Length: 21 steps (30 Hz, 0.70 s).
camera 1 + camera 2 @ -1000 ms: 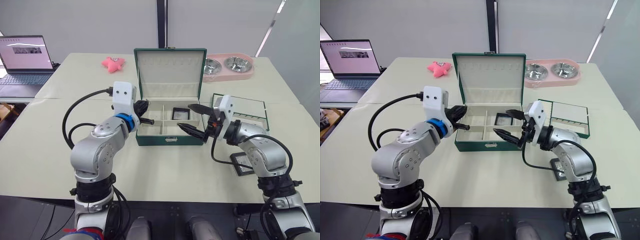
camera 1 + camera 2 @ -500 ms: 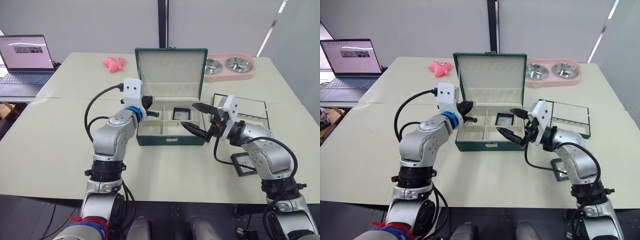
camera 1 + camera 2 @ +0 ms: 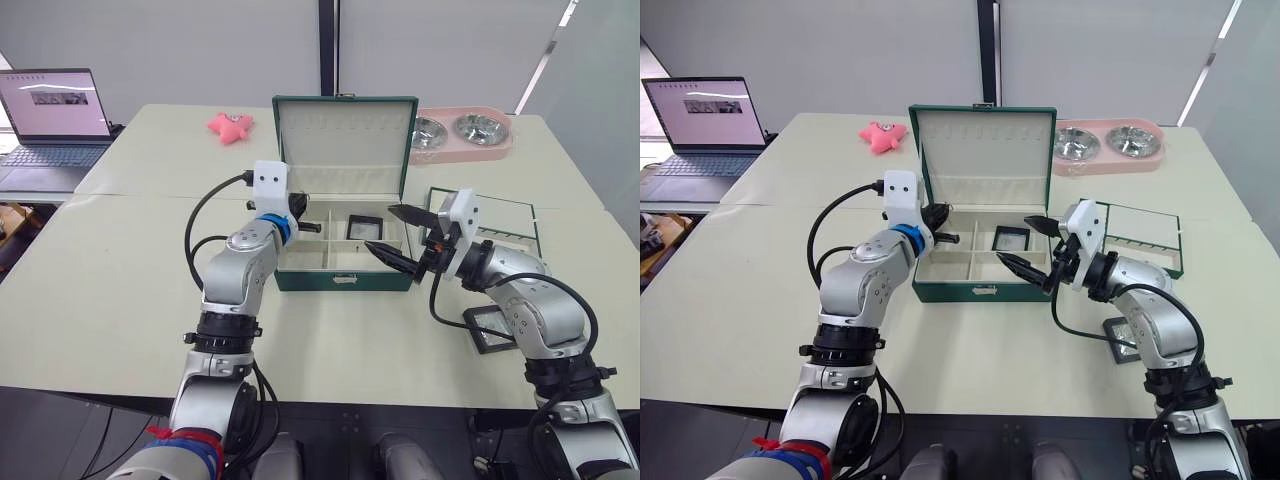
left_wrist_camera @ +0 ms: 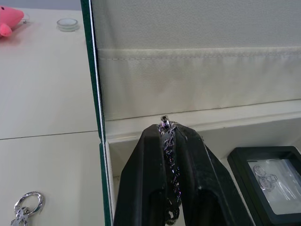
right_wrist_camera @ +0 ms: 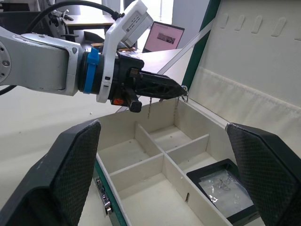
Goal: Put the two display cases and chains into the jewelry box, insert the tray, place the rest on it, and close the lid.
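Chain (image 4: 168,155) clenched in left pincer (image 4: 168,129) over jewelry box (image 3: 340,280) at frame centre; right pincer (image 3: 393,232) spread wide, empty, right of centre

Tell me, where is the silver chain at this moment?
The chain is pinched in the left gripper, above the back-left compartment of the open jewelry box, near its raised lid.

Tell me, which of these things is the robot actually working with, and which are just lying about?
In the job: box, its lid, tray, chain in the left gripper, two cases.
Lying about: laptop, pink toy, pink double bowl.
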Available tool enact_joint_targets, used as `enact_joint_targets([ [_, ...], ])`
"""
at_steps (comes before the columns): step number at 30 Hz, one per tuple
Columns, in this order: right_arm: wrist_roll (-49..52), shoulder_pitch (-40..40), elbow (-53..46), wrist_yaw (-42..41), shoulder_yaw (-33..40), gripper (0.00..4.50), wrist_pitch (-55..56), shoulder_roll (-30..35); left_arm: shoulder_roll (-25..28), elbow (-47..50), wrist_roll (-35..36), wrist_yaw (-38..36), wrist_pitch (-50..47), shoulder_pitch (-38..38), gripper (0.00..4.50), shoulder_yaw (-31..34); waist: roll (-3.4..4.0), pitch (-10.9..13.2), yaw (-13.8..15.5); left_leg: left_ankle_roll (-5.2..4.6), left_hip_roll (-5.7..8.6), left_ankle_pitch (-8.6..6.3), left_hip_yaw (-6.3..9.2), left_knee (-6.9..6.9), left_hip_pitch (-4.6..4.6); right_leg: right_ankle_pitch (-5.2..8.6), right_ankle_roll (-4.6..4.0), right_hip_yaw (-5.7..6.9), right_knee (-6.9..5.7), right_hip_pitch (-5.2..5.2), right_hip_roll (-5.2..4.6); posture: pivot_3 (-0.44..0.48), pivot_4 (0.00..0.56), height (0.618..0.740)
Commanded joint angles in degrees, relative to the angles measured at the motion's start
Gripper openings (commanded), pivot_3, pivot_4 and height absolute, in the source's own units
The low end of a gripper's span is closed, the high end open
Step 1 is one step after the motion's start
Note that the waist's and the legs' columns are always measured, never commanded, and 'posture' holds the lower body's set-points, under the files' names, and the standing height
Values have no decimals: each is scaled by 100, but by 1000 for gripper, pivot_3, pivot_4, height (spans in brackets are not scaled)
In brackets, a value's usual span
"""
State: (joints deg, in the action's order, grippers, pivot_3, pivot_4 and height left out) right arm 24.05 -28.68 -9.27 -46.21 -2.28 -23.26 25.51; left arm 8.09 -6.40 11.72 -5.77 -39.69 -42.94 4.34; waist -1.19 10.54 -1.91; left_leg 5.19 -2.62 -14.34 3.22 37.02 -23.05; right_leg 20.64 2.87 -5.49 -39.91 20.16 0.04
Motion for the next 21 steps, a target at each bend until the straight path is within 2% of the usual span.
enact_joint_targets([
  [1, 110, -123, -209, -32, 122, 4500, 0, 56, -42, 148, -15, -6, 131, -88, 55, -4, 0, 0, 2, 0, 0, 0, 0, 0, 0, 0, 0, -1, 0, 0, 0, 0, 150, 740],
  [12, 99, -126, -193, -11, 101, 4500, 22, 31, -85, 183, -2, -28, 65, -40, 55, -20, 0, 0, 3, 0, 0, 0, 0, 0, 0, 0, 0, 0, 0, 0, 0, 0, 150, 740],
  [13, 98, -123, -198, -5, 99, 4500, 23, 26, -88, 185, -1, -31, 63, -38, 776, -24, 0, 0, 2, 0, 0, 0, 0, 0, 0, 0, 0, 0, 0, 0, 0, 0, 150, 740],
  [21, 94, -103, -214, 25, 90, 4500, 25, 2, -98, 204, 24, -69, 30, -52, 3261, -27, 0, 0, 2, 0, 0, 0, 0, 0, 0, 0, 0, 0, 0, 0, 0, 0, 150, 740],
])
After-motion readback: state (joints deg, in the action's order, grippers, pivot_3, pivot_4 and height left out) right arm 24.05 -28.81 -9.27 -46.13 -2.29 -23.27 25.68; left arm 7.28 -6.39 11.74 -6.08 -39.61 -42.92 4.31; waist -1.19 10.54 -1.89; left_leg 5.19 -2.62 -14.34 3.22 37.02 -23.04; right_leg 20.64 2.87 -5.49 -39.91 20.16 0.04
